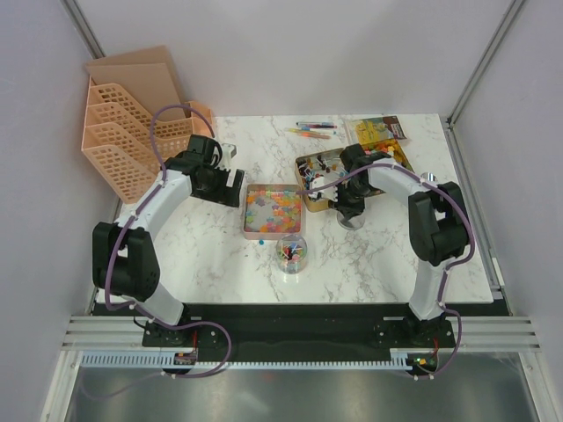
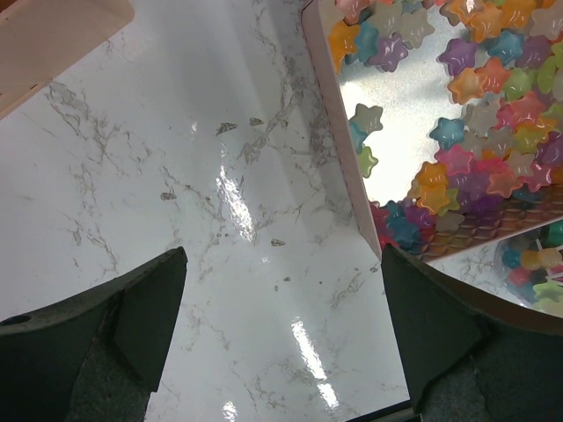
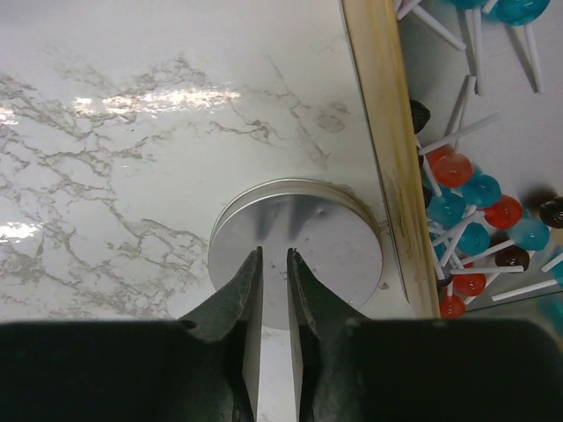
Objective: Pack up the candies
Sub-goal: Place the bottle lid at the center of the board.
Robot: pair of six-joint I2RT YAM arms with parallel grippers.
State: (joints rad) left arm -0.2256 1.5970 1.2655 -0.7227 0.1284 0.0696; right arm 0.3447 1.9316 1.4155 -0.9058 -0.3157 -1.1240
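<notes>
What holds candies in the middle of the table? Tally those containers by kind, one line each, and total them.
Pink square tray of star candies: 1
Gold tray of lollipops: 1
Clear round jar of mixed candies: 1
Total: 3
Flat box at the back left out: contents unclear.

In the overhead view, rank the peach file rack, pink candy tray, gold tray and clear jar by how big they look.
Largest to smallest:
peach file rack
gold tray, though it is partly covered
pink candy tray
clear jar
</notes>
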